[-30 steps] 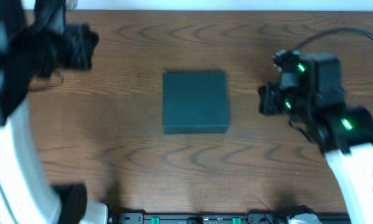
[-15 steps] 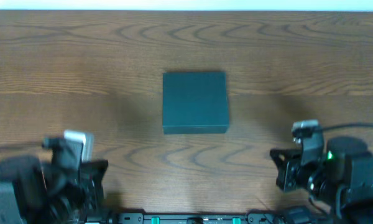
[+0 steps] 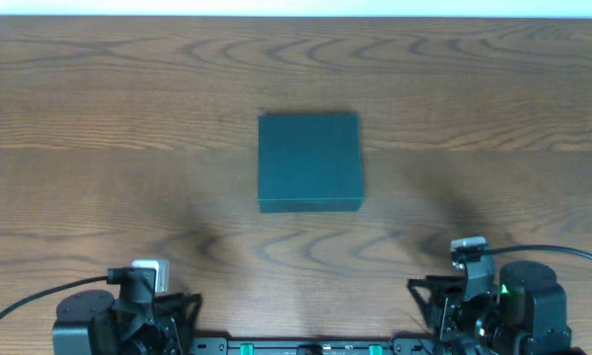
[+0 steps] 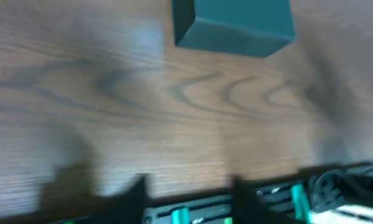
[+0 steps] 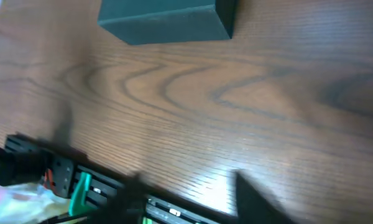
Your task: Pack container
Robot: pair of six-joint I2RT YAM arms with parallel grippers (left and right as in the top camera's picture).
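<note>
Container point(image 3: 309, 161) lies shut, centred on the table point(image 3: 79, 99). Left gripper point(image 4: 186, 190) and right gripper point(image 5: 186, 186) hang open and empty at the near edge. Best open it before loading.

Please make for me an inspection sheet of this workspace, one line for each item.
Surface: table, brown wood grain.
Job's things: container, dark, lid shut, flat at the middle.
Clutter: nothing seen.
Grippers: left gripper and right gripper at the near edge, both open, holding nothing.
Cables: left cable and right cable, black, away from the container.
Surroundings: white strip along the far edge; rail with green parts along the near edge.
</note>
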